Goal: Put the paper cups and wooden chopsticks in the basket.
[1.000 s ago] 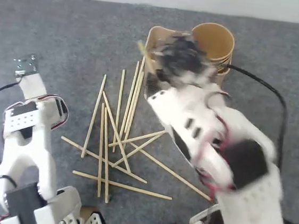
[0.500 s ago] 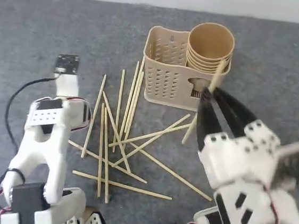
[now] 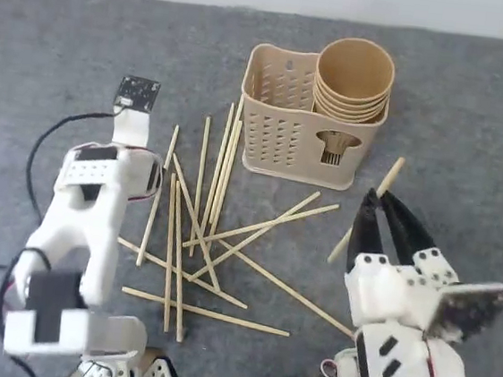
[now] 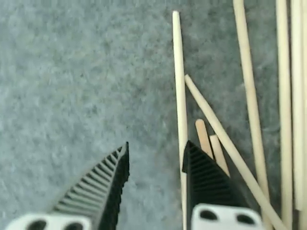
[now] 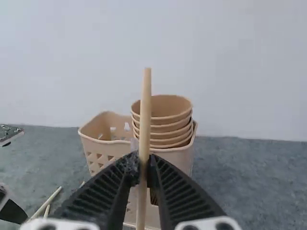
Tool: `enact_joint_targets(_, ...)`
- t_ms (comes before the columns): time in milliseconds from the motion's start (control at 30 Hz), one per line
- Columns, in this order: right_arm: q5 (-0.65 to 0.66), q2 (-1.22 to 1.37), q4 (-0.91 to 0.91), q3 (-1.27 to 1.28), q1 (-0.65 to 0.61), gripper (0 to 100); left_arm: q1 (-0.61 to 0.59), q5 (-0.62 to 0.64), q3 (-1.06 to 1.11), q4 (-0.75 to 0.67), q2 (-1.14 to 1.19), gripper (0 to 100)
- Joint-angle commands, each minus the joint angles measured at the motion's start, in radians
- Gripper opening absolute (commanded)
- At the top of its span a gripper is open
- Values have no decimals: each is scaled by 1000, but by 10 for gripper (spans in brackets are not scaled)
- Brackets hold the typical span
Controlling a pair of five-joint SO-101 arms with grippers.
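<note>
Slanting pale chopstick in right claw

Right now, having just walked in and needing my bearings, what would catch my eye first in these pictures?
A stack of paper cups sits in one end of the beige basket at the back of the grey mat. In front of it, wooden chopsticks lie scattered crisscross, and the right pincer is shut on a single chopstick near the basket. The left pincer hangs open at the pile's edge.

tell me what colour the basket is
The basket is beige; the high view shows it best.
</note>
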Motion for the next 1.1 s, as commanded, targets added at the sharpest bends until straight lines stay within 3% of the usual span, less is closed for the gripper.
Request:
enact_joint_targets(0, -14, -2, 2, 15, 19, 8, 0, -68, -125, -23, 75, 177)
enact_joint_targets(367, -14, -2, 7, 21, 18, 8, 17, -144, -298, -21, 256, 174)
enact_joint_targets(500, -14, -2, 7, 21, 18, 8, 21, -144, -371, 43, 298, 174)
enact_joint_targets(1067, -14, -2, 2, 66, 16, 8, 84, -143, -460, 46, 292, 177)
